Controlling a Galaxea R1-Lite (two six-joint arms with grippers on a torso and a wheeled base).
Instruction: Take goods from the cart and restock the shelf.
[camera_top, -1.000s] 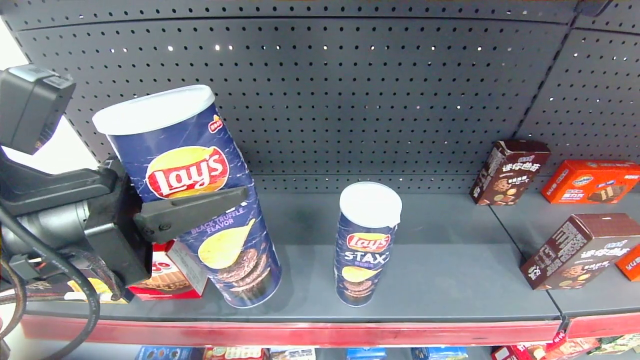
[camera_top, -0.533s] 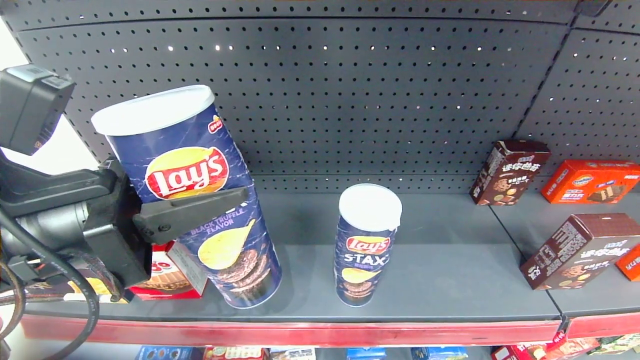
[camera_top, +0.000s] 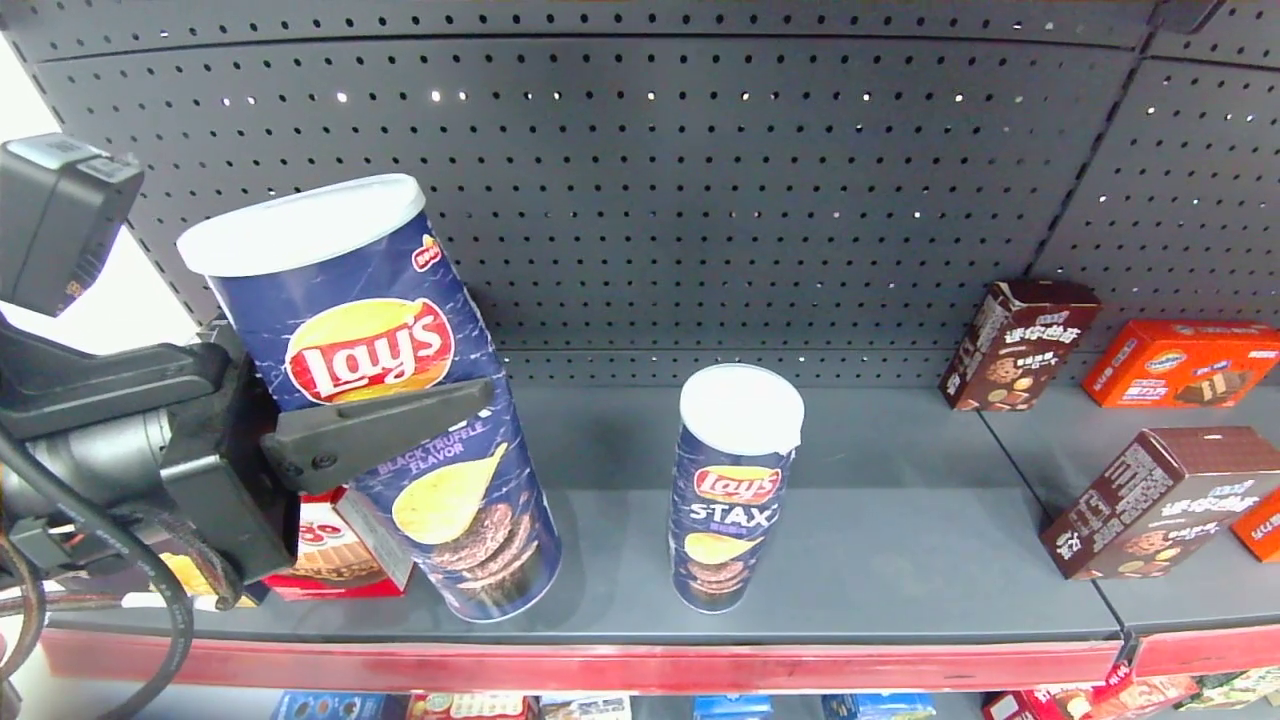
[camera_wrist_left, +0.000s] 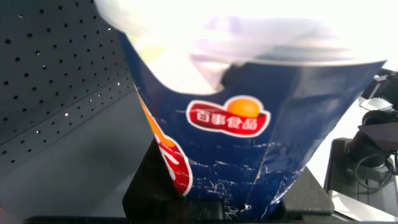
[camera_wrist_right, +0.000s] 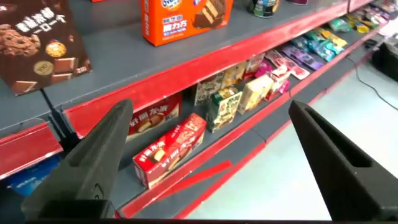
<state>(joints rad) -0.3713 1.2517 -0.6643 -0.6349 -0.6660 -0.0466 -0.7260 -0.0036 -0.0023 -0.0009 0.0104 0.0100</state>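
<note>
A tall blue chip can (camera_top: 380, 400) with a white lid is held by my left gripper (camera_top: 400, 405), which is shut on its middle. The can leans to the left. Its base is at the grey shelf (camera_top: 900, 540) close to the red front edge; I cannot tell whether it rests there. In the left wrist view the same can (camera_wrist_left: 249, 137) rises straight up from the jaws. A second, smaller blue can (camera_top: 738, 490) stands upright on the shelf to the right. My right gripper (camera_wrist_right: 211, 168) hangs open and empty in front of the lower shelves.
A red-and-white box (camera_top: 335, 555) stands behind the held can. Brown cookie boxes (camera_top: 1015, 345) (camera_top: 1160, 500) and an orange box (camera_top: 1180, 362) stand at the right. A pegboard (camera_top: 700, 200) backs the shelf. Bare shelf lies between the small can and the brown boxes.
The held can and my left gripper have hardly moved, and the can leans about as before. The small can has not moved.
</note>
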